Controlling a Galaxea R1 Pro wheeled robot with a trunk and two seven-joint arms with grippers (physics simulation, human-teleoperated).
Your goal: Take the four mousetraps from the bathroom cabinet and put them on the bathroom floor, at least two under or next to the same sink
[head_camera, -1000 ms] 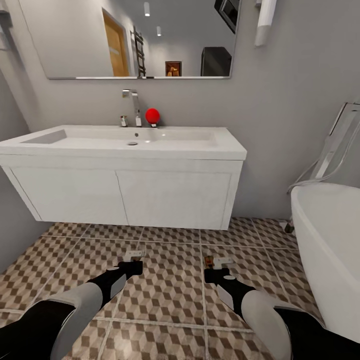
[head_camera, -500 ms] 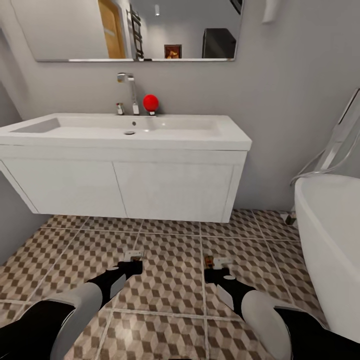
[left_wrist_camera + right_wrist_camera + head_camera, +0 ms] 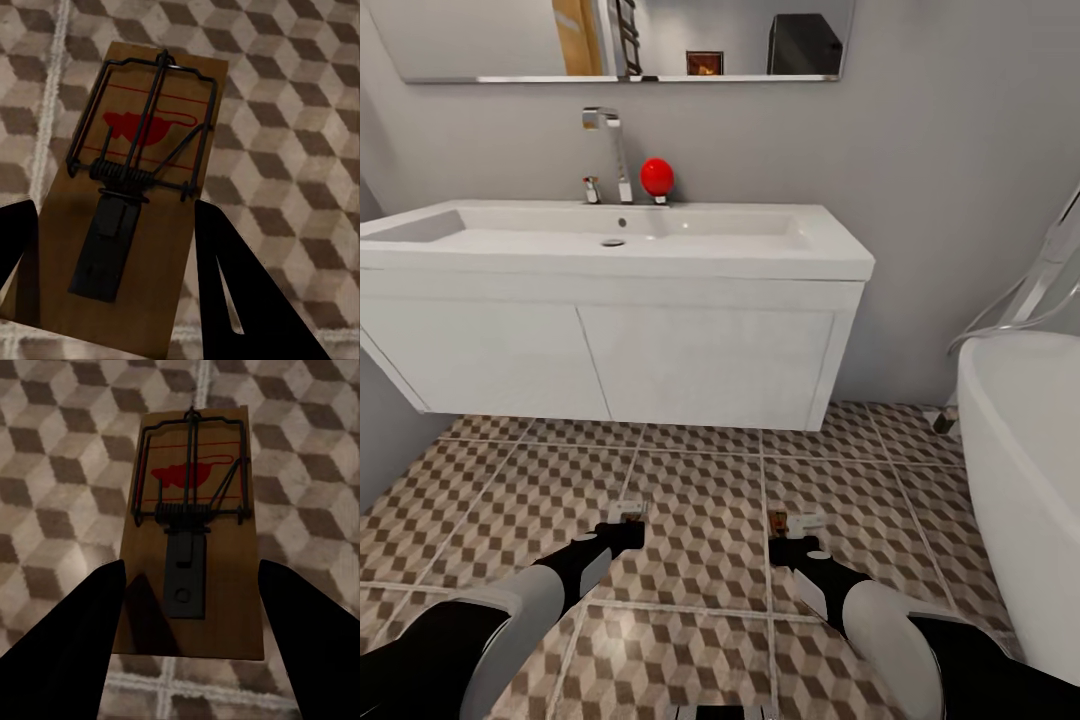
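Before sink [image 3: 660,235]: L gripper [image 3: 626,522], R gripper [image 3: 788,527] each apparently clamp mousetrap [image 3: 127,187] over floor [image 3: 700,520].

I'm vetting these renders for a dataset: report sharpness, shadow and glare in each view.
Head view: soft, blurred tile edges; evenly lit, a faint shadow under the sink. Left wrist view: mousetrap sharp, the left claw fingers black silhouettes. Right wrist view: dimmer, the claw shadowing its mousetrap. A patch of glare on the floor tiles in the head view.
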